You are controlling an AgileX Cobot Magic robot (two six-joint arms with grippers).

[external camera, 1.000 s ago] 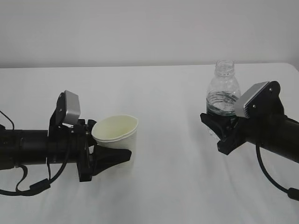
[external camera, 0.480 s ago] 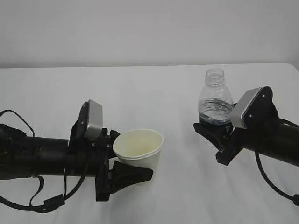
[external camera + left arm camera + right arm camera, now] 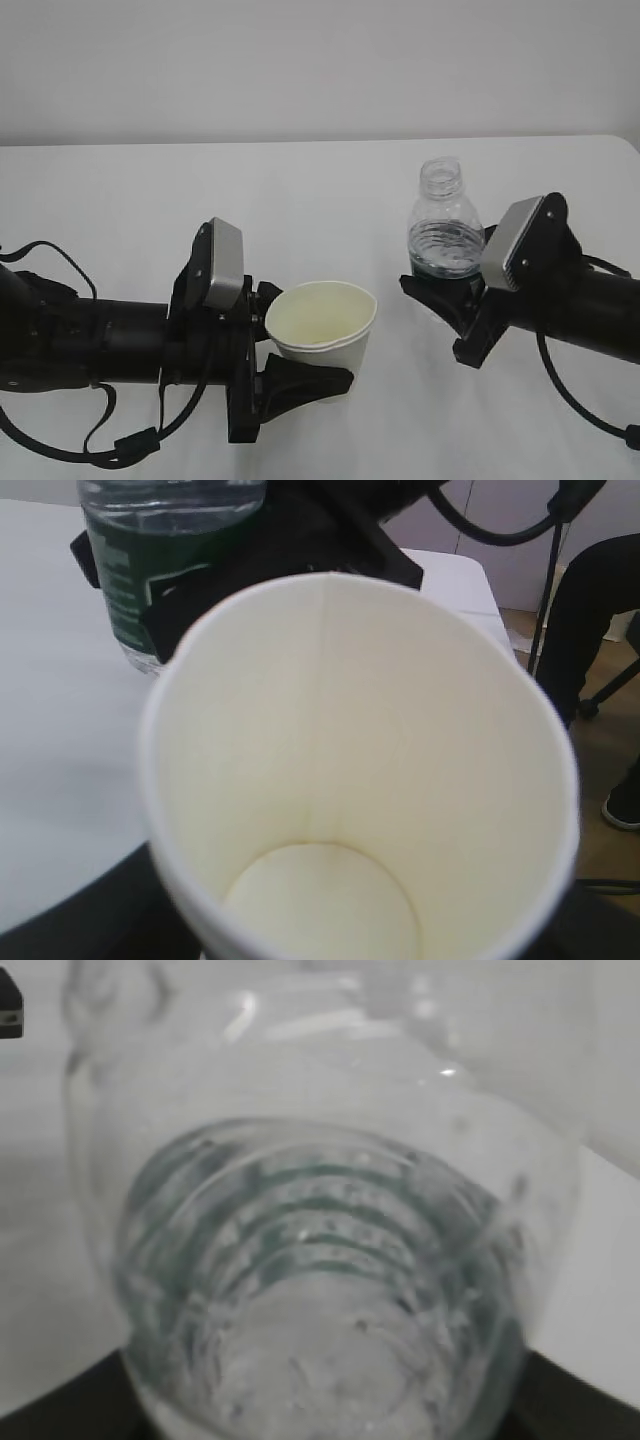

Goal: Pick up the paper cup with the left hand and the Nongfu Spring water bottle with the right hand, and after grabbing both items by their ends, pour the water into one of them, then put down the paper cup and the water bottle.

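My left gripper (image 3: 312, 378) is shut on the lower part of the white paper cup (image 3: 325, 322), which stands upright with its cream inside showing. In the left wrist view the cup (image 3: 350, 760) fills the frame and looks dry. My right gripper (image 3: 445, 292) is shut on the base of the capless Nongfu Spring water bottle (image 3: 440, 222), also upright. Clear water (image 3: 440, 262) sits in the bottle's lower half. Bottle and cup are about a hand's width apart. The green label (image 3: 140, 580) shows just beyond the cup's rim. The bottle (image 3: 320, 1220) fills the right wrist view.
A white table (image 3: 320, 180) runs back to a pale wall. Past the table's right edge (image 3: 470, 580), the left wrist view shows a dark trouser leg (image 3: 600, 620) and a black cable (image 3: 500, 525). Cables trail behind both arms.
Both arms have moved toward the middle. The cup has travelled right and nearer the camera, the bottle left and slightly lower. Both grips are unchanged.
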